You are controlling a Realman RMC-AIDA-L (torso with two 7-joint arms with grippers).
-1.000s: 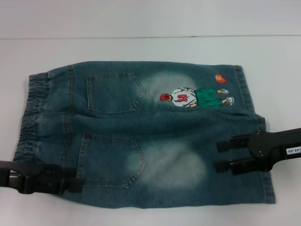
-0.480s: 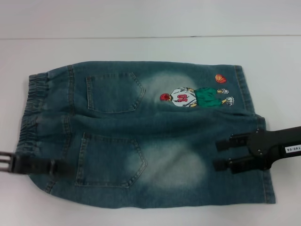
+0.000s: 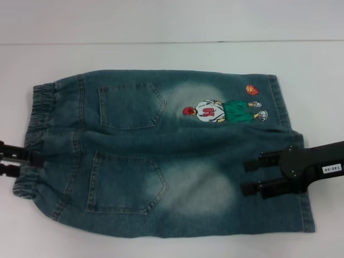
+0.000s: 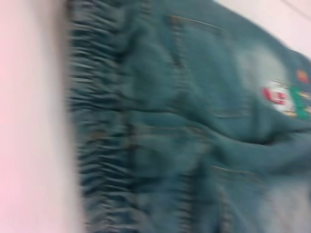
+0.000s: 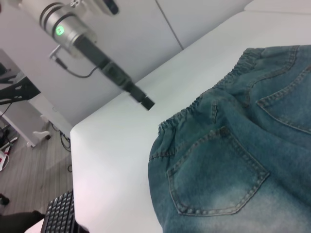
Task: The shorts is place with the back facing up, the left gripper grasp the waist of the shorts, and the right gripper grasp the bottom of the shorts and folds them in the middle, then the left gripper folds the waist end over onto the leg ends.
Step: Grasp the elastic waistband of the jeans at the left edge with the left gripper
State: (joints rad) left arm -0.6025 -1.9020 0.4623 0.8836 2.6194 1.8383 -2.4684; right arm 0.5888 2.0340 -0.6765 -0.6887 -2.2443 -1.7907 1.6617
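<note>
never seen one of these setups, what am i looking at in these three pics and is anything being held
This is a two-armed robot meant to fold a pair of denim shorts. The wide picture comes from a camera on its head, looking down at a white table. The shorts lie flat, back pockets up, the wrinkled elastic waist on the robot's left. The other two pictures come from cameras on each wrist, so they show the cloth close up. The left gripper is at the waist edge. The right gripper, a black claw with fingers apart, sits over the leg near the hem. Nothing looks lifted yet.
</note>
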